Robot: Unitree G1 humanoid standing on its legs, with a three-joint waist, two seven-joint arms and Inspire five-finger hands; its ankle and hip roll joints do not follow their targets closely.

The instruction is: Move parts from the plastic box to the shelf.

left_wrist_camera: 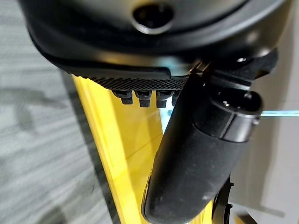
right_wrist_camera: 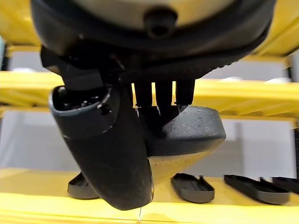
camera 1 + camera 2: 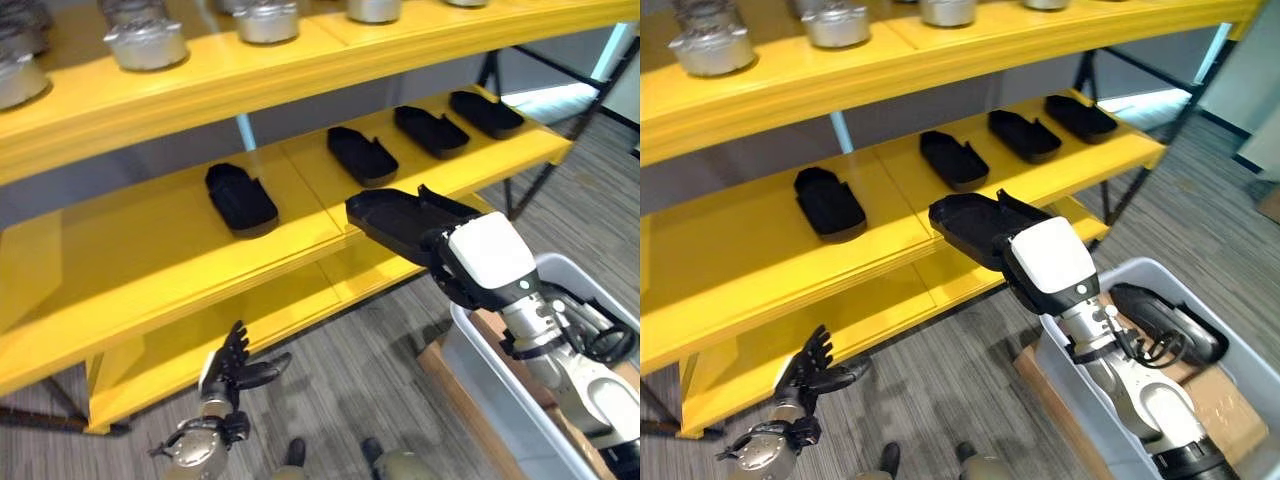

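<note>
- the right hand [image 3: 1045, 262] had its fingers and thumb curled round a black part [image 3: 395, 222], holding it level in the air just in front of the middle shelf [image 3: 150, 250], near that shelf's front edge.
- in the right wrist view the fingers [image 2: 159, 93] reached down over the held part's rim and the thumb [image 2: 107, 144] lay across its side.
- 4 more black parts lay in a row on the middle shelf: 1 on the left [image 3: 240, 198], then 1 [image 3: 362, 155], another [image 3: 430, 130] and the last at the far right [image 3: 486, 113]. they were apart from one another.
- the grey plastic box [image 3: 1085, 375] stood on the floor at the lower right, on brown cardboard [image 3: 1220, 405].
- inside the box lay 1 more black part [image 3: 1165, 320], against the far wall; how many others lay beneath the arm could not be told.
- the top shelf [image 3: 260, 70] carried silver metal pieces, among them 1 at [image 3: 145, 40] and 1 at [image 3: 268, 20].
- the left hand [image 3: 232, 365] hung low over the floor at the lower left, beside the bottom shelf [image 3: 290, 300], with its fingers straight and spread and nothing in it.
- the left wrist view showed its thumb [image 1: 196, 163] against the yellow shelf edge.
</note>
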